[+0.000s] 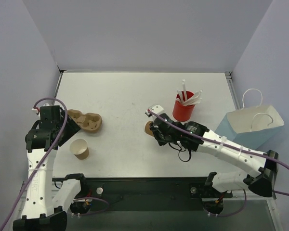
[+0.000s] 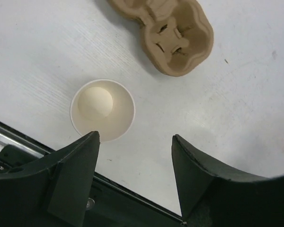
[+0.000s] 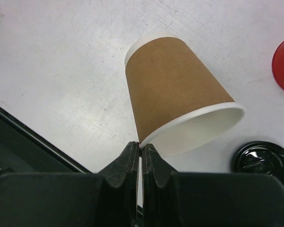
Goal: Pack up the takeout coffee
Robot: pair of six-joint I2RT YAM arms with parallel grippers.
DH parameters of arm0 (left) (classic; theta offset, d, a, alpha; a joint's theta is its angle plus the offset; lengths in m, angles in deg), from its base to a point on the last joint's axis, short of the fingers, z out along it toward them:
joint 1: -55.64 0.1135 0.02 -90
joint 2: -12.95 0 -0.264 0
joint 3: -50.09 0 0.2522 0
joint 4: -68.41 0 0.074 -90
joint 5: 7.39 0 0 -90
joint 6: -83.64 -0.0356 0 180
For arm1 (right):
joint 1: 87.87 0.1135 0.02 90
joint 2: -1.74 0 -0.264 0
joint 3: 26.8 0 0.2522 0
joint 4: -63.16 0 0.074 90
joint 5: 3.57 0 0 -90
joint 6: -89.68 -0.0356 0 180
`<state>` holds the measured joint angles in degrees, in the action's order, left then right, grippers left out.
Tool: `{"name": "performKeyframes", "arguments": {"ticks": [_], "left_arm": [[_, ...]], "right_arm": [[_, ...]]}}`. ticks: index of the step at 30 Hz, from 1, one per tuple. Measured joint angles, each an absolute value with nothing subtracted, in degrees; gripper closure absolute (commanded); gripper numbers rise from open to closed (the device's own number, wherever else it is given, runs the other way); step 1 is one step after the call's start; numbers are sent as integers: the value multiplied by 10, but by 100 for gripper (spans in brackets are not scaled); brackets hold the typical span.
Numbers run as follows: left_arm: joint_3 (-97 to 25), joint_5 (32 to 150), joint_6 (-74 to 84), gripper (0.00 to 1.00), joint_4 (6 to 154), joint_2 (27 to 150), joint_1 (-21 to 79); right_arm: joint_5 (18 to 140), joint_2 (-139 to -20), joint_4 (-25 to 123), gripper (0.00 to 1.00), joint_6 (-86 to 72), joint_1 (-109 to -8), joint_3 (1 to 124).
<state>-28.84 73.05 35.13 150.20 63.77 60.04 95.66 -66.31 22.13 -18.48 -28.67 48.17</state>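
The takeout coffee's cup (image 3: 175,90), tan kraft with a white inside, hangs tilted over the table with no lid on it. My right gripper (image 3: 141,145) is shut on its rim; the same cup (image 1: 149,128) shows mid-table in the top view. Its round black lid (image 3: 262,161) lies flat on the table beside it. A second, lidless tan cup (image 2: 102,109) stands upright near the front left. My left gripper (image 2: 136,136) hovers open just beside it, holding nothing.
A brown pulp cup carrier (image 1: 86,120) lies at the left, just behind the lidless cup (image 1: 80,148). A red cup of white straws (image 1: 184,109) stands behind the right gripper. A light blue paper bag (image 1: 253,126) stands open at the right edge.
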Motion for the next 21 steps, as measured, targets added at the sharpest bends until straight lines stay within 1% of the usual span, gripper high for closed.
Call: {"name": "performKeyframes", "arguments": {"ticks": [1,4,12,18,21], "left_arm": [[-288,737,332,24,1492,633,593],[-278,757,280,22,1454,619,571],[-204,797,202,22,1361,579,563],[-150,805,169,22,1303,510,563],[-143,796,158,22,1286,484,547]], "right_arm": [[961,-687,208,100,-171,-289,508],[968,-752,162,100,-127,-298,578],[1000,-916,22,100,19,-315,727],[1035,-1006,-39,100,101,-307,757],[1041,-1032,-53,100,125,-301,762]]}}
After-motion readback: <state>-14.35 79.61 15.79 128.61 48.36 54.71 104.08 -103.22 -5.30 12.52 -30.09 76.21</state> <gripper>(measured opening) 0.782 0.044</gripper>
